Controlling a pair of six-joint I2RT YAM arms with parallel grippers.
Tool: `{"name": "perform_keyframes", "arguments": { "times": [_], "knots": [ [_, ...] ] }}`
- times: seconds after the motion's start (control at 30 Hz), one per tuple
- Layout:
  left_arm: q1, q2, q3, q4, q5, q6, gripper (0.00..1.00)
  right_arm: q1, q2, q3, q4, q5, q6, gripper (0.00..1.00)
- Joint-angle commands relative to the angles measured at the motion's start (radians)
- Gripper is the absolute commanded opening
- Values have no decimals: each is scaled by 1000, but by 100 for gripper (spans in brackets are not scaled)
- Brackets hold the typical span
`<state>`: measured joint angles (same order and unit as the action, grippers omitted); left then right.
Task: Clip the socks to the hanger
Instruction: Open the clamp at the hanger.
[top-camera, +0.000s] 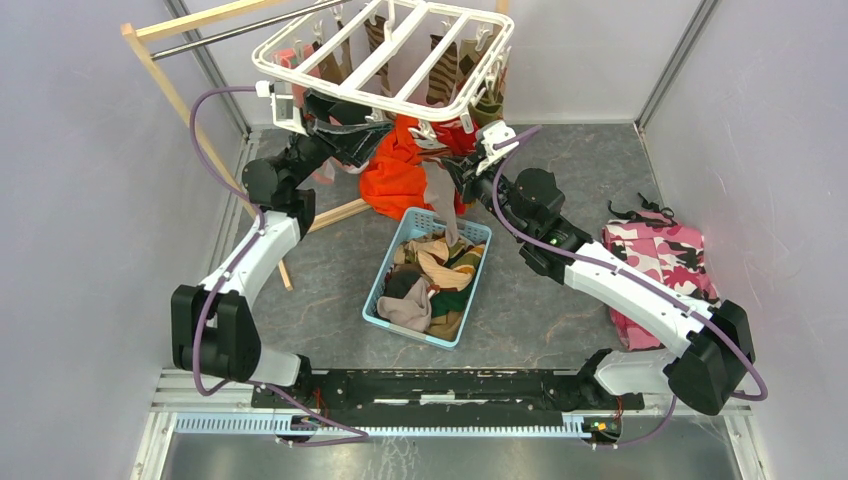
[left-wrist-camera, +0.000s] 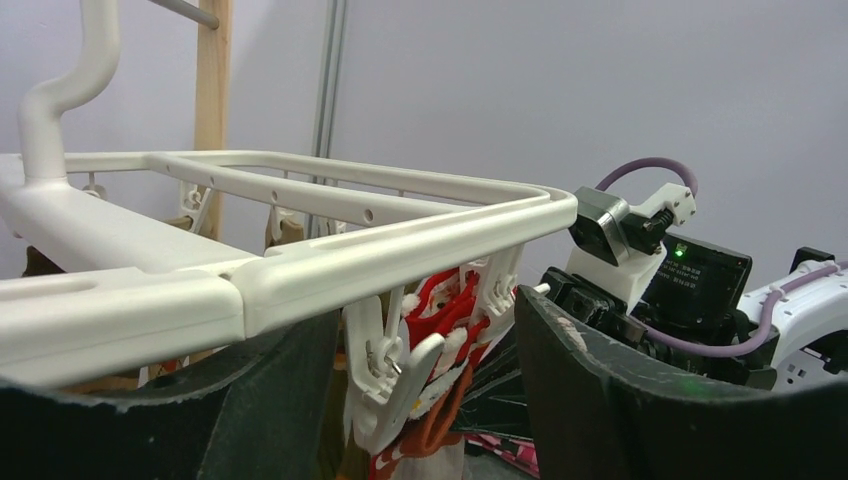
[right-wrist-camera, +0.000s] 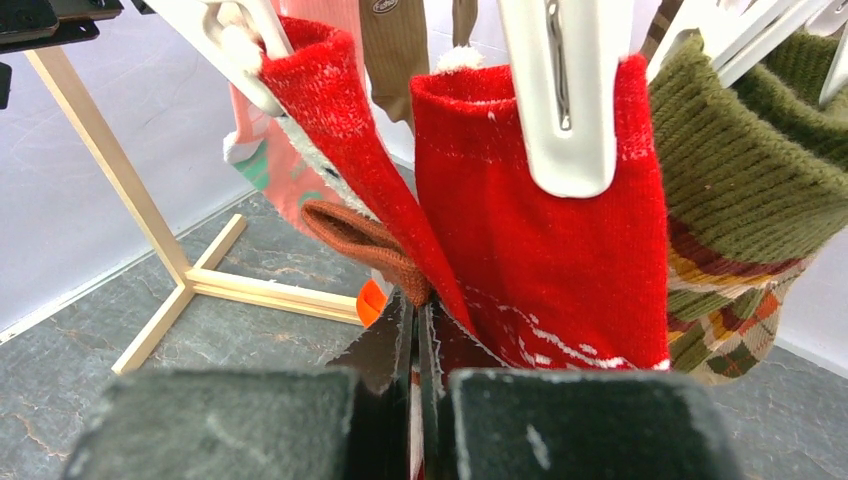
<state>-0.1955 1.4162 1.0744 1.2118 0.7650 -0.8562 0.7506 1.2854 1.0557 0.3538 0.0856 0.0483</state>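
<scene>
The right fingers (right-wrist-camera: 560, 425) pinch a sock (top-camera: 442, 205) and hold it up under the hanger (left-wrist-camera: 400, 250). The left fingers (left-wrist-camera: 600, 400) sit wide around a clip (left-wrist-camera: 392, 375), probably to squeeze it open.

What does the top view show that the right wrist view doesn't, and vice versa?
Only the top view shows the blue basket of loose socks and the pink camouflage garment to its right. Only the right wrist view shows, close up, a white clip biting a red sock at the cuff, a green knitted sock beside it, and the right fingers closed together below. Both show the wooden stand and red socks hanging from the hanger.
</scene>
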Motion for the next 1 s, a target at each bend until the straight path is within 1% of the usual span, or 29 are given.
{"name": "perform_keyframes", "arguments": {
  "times": [0.0,0.1,0.37,0.53,0.77,0.9,0.97],
  "knots": [
    [4,11,47,71,22,-68,70,-7,-32,4,33,-8,12,0],
    [4,13,48,72,23,-73,68,-8,-32,3,33,-9,13,0],
    [4,20,53,94,32,-100,60,-11,-36,-1,33,-9,14,0],
    [4,21,53,107,37,-115,51,-11,-38,-2,31,-9,15,0],
    [5,17,47,110,45,-118,47,-14,-38,-2,31,-9,16,0],
    [7,14,42,111,45,-119,42,-15,-36,-2,32,-9,18,0],
    [7,13,42,112,45,-121,36,-15,-37,-2,31,-10,19,0]
  ]
}}
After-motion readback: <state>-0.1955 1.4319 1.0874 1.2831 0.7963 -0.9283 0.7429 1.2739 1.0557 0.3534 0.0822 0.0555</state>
